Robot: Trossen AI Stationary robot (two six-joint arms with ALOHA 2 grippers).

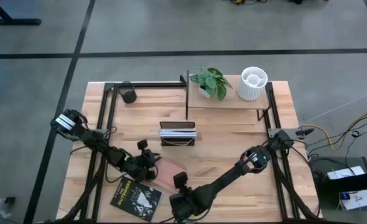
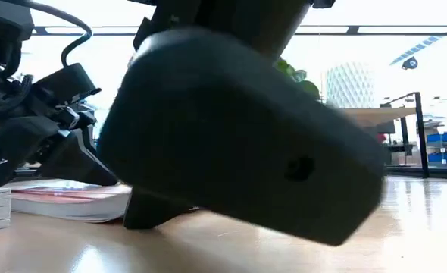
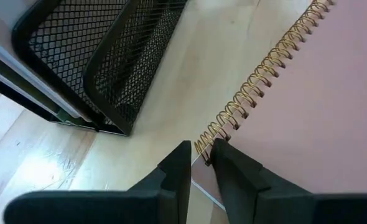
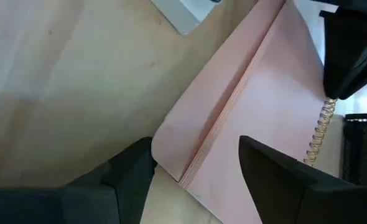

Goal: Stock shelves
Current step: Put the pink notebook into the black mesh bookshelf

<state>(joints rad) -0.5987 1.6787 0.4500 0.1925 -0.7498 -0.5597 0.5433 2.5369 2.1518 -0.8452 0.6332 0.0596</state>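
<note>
Bright backlit low view w/ blurred close arm; tabletop (image 2: 405, 227) glare.

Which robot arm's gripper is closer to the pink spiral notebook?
Left: the left gripper is at the pink notebook's wire spiral. The right gripper sits open just off its opposite corner.

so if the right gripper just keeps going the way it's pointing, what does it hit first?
Probably the pink spiral notebook: the open right gripper already has its corner between its fingers. Beyond sits the left gripper, though depth is unclear.
</note>
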